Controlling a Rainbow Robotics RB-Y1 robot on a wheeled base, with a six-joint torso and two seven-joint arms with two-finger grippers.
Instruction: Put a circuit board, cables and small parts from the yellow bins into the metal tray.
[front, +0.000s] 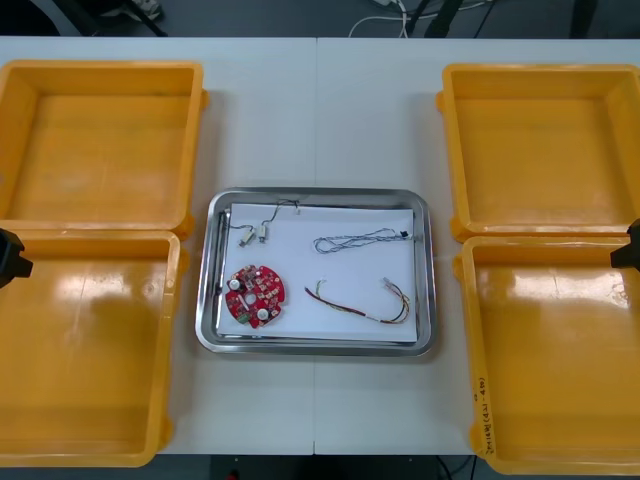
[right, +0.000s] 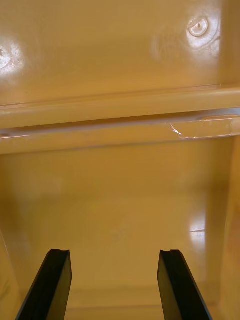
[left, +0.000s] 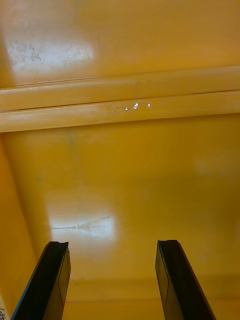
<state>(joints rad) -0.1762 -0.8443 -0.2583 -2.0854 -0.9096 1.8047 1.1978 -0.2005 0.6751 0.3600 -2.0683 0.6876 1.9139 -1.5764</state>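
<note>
The metal tray sits mid-table with white paper inside. On it lie a round red circuit board, a red and yellow cable, a twisted blue and white cable and a black cable with small metal parts. My left gripper hangs open over the bare floor of the near left yellow bin, its arm at the left edge. My right gripper is open above the near right yellow bin, its arm at the right edge. Nothing is between either pair of fingers.
Four yellow bins stand around the tray: far left, near left, far right, near right. All show bare floors. White table lies between the bins.
</note>
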